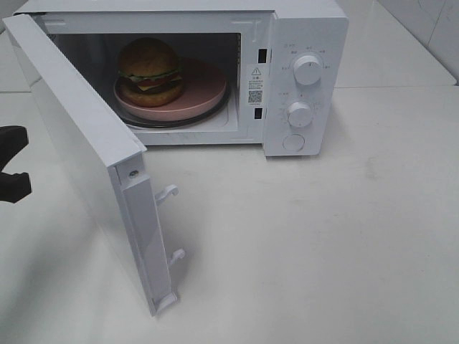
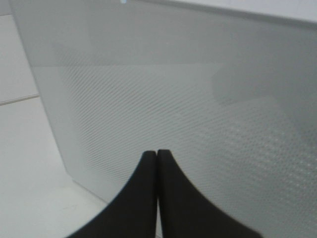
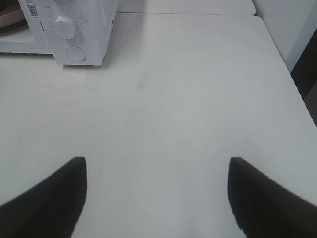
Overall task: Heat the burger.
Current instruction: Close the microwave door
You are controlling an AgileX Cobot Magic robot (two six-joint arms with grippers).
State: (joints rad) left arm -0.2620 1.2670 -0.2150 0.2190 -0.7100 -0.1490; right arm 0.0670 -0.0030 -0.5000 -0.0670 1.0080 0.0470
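We get bright, even, diffuse light over the white counter (image 1: 323,251). Shadows are faint and soft, the deepest inside the microwave (image 1: 315,36) cavity, where the burger (image 1: 149,68) sits dimmer. Whites look slightly washed out. In the wrist views the left hand (image 2: 157,152) and right hand (image 3: 157,159) are blurred black shapes, and the microwave door (image 2: 173,109) shows a soft, grainy sheen.
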